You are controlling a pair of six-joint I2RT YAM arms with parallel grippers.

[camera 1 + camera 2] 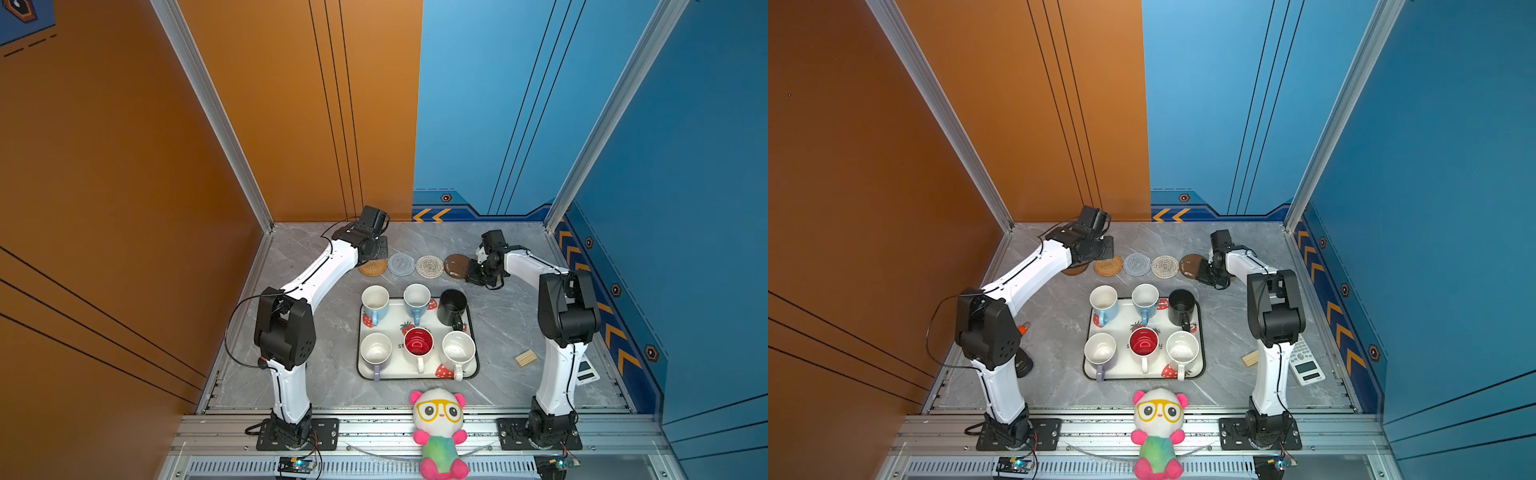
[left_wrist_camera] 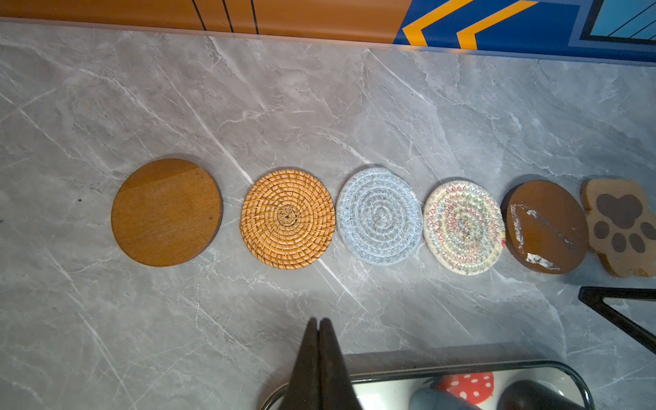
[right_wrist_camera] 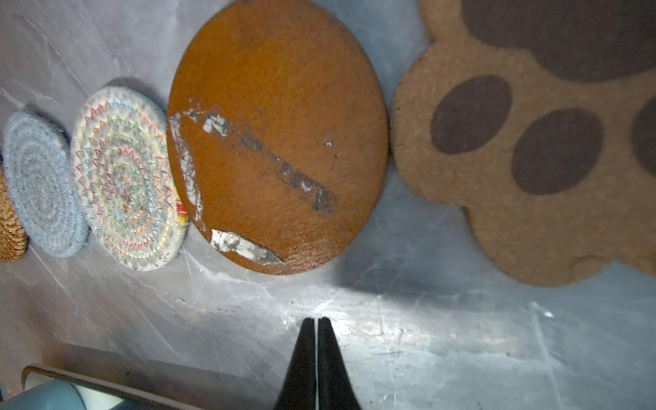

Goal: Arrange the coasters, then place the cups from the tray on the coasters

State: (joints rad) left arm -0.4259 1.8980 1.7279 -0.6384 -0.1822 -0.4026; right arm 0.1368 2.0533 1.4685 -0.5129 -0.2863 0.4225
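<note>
Six coasters lie in a row near the back wall. In the left wrist view they are a plain wooden disc [image 2: 167, 212], a rattan round [image 2: 287, 218], a grey-blue round [image 2: 379, 216], a beige round [image 2: 463, 227], a scuffed wooden disc [image 2: 545, 227] and a paw-print mat [image 2: 621, 227]. The strawberry tray [image 1: 415, 377] holds six cups: two light blue [image 1: 375, 303] [image 1: 417, 300], black [image 1: 452, 306], lavender [image 1: 376, 351], red-inside [image 1: 419, 345] and speckled [image 1: 458, 351]. My left gripper [image 2: 318, 321] hangs shut and empty over bare table between row and tray. My right gripper [image 3: 315, 319] is shut and empty, low beside the scuffed disc [image 3: 277, 135].
A plush panda [image 1: 438, 428] sits at the front edge. A bundle of wooden sticks [image 1: 525, 358] and a calculator [image 1: 1304, 361] lie by the right arm's base. A dark round stand [image 1: 1023, 365] sits by the left arm. Walls close in the back and both sides.
</note>
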